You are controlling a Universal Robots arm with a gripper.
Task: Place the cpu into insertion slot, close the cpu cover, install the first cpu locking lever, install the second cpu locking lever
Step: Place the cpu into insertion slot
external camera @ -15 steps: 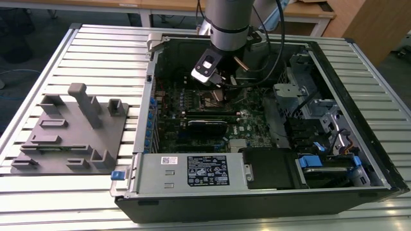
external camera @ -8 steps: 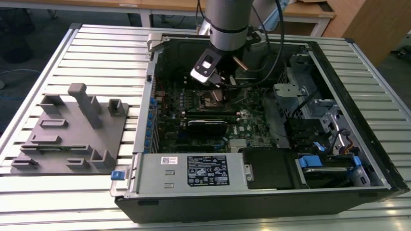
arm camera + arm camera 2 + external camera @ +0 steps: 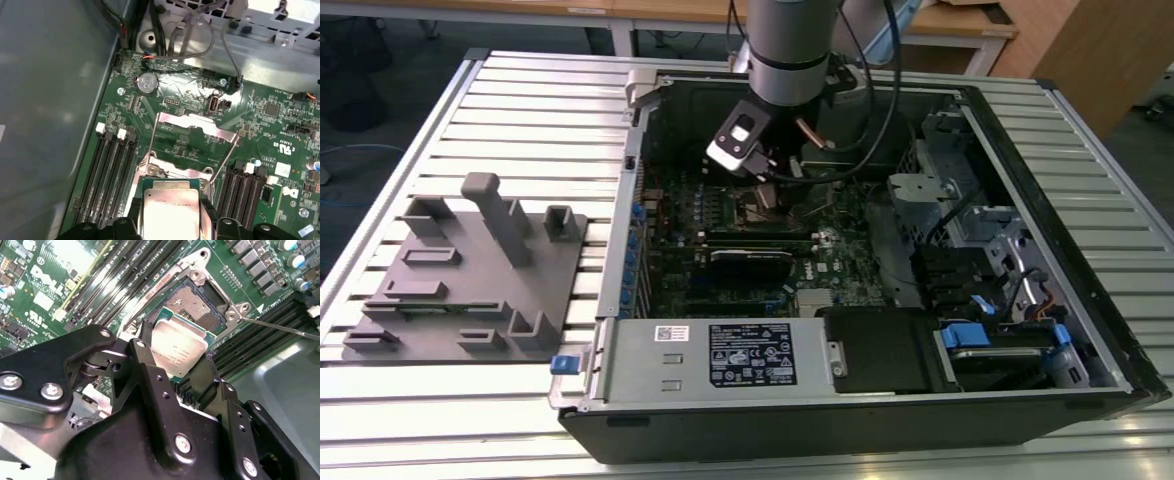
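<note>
one gripper (image 3: pixel 176 346) clamps one cpu (image 3: pixel 184 351) by two opposite edges, just above the bare insertion slot (image 3: pixel 198 297). the first wrist view adds one raised cpu cover (image 3: pixel 196 125) and two raised levers (image 3: pixel 152 135); the exterior view adds the open case (image 3: pixel 854 430).

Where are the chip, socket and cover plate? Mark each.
chip (image 3: pixel 180 347): second wrist view, metal top.
socket (image 3: pixel 197 299): second wrist view, dark centre.
cover plate (image 3: pixel 200 127): first wrist view, raised silver bar.

- A robotics lab or workshop; a ribbed metal worktop (image 3: pixel 520 110) carries an opened computer case (image 3: pixel 854 432)
- A robot arm (image 3: pixel 790 45) above it; a grey jig (image 3: pixel 467 285) alongside; wooden desks (image 3: pixel 961 22) behind
</note>
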